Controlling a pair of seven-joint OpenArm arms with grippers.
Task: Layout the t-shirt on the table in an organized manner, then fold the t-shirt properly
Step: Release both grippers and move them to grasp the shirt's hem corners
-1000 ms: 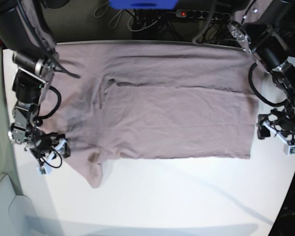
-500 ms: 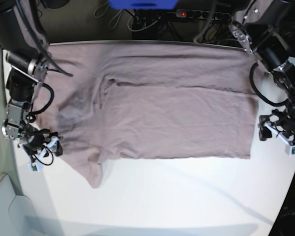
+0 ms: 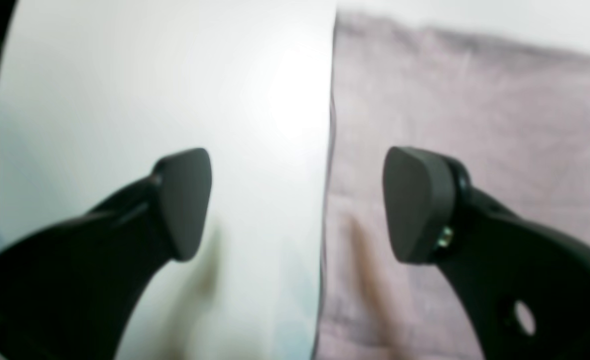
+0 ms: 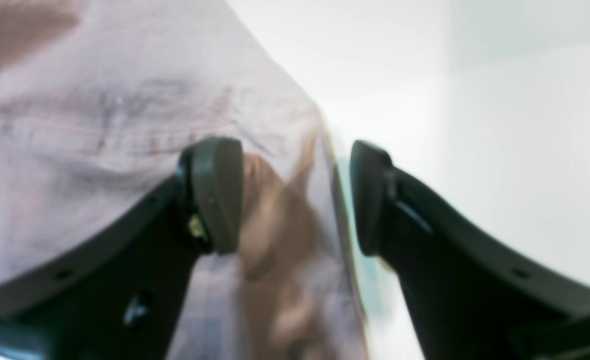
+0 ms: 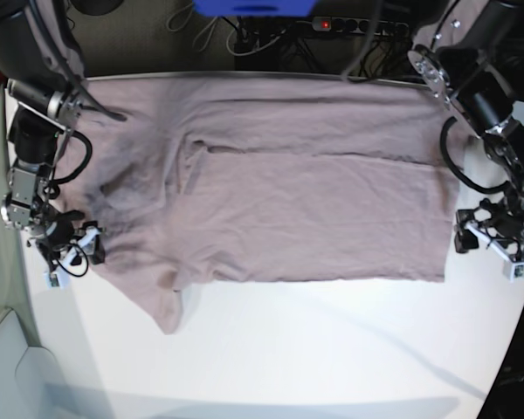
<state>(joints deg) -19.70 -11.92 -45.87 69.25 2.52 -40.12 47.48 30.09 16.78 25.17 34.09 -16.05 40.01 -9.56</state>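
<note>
Left claw (image 3: 295,205), black, two blunt rounded pads: jaws parted wide, nothing between them, poised over the straight hem edge of the dusty mauve-pink soft fabric t-shirt (image 5: 306,188). One pad stands above bare white smooth worktop (image 5: 332,349), the other above cloth; contact cannot be told.

Right claw (image 4: 295,197), same black build: jaws parted, straddling the garment's opposite edge, one pad over stitched fabric, the other over bare worktop. Cloth lies between the pads, but the blurred view does not show it pinched.

T-shirt: spread mostly flat across the far half of the worktop, between the two claws, its length running from one to the other. Long creases cross the body. A sleeve beside the right claw juts toward the near edge. Shadowed wrinkles gather near that claw.
</note>
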